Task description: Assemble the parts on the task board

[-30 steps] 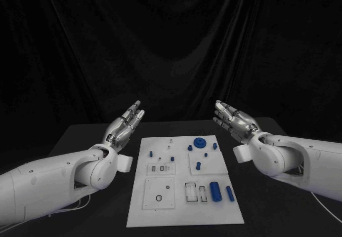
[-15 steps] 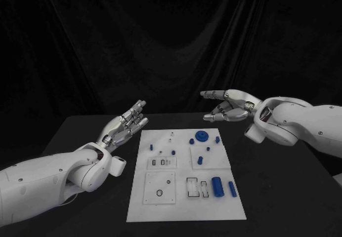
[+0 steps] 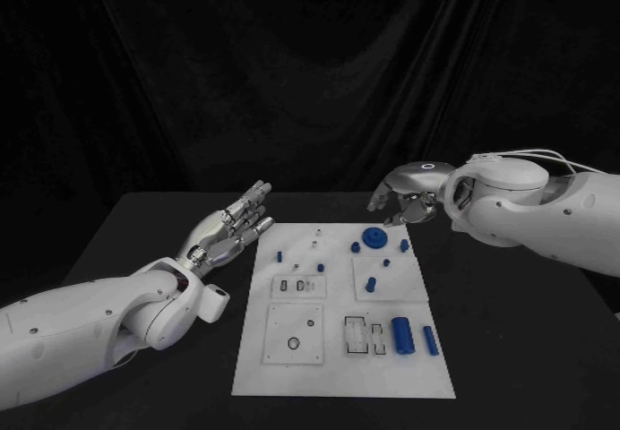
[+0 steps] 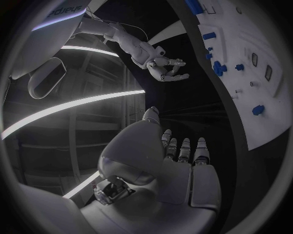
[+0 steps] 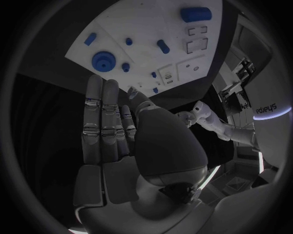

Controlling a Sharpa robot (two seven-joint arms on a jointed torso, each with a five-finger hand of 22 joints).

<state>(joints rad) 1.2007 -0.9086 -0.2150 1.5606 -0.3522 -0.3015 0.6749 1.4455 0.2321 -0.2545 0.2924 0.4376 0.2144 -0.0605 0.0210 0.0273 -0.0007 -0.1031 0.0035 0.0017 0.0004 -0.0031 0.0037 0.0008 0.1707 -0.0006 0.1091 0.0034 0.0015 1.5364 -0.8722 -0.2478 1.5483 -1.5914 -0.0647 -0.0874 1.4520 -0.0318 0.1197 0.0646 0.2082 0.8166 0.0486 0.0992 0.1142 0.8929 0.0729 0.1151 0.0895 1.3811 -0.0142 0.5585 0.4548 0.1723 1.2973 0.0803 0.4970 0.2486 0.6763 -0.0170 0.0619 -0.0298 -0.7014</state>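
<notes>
From the head view, the white task board (image 3: 342, 309) lies flat in the middle of the black table (image 3: 517, 340). The left hand (image 3: 233, 228) hangs above the table just beside the board's far left corner, fingers straight and spread a little, holding nothing. The right hand (image 3: 407, 199) hovers over the board's far right corner with its fingers bent downward, empty as far as I can see. On the board, a blue gear (image 3: 372, 238) sits near the far edge, with small blue pegs (image 3: 371, 285) scattered closer in. A large blue cylinder (image 3: 403, 336) and a slimmer blue bar (image 3: 430, 339) lie side by side near the front right, next to rectangular slots.

In the left wrist view, the left hand (image 4: 183, 151) shows its fingers stretched out together, nothing in them. The board (image 4: 256, 63) curves along one side with its blue parts, and the right hand (image 4: 165, 66) hangs apart from it, fingers loosely curled.

In the right wrist view, the right hand (image 5: 113, 122) has its fingers extended side by side toward the board (image 5: 146, 39), clear of it. The gear (image 5: 104, 61) lies just past the fingertips, and the large cylinder (image 5: 195, 13) rests at the board's far end.
</notes>
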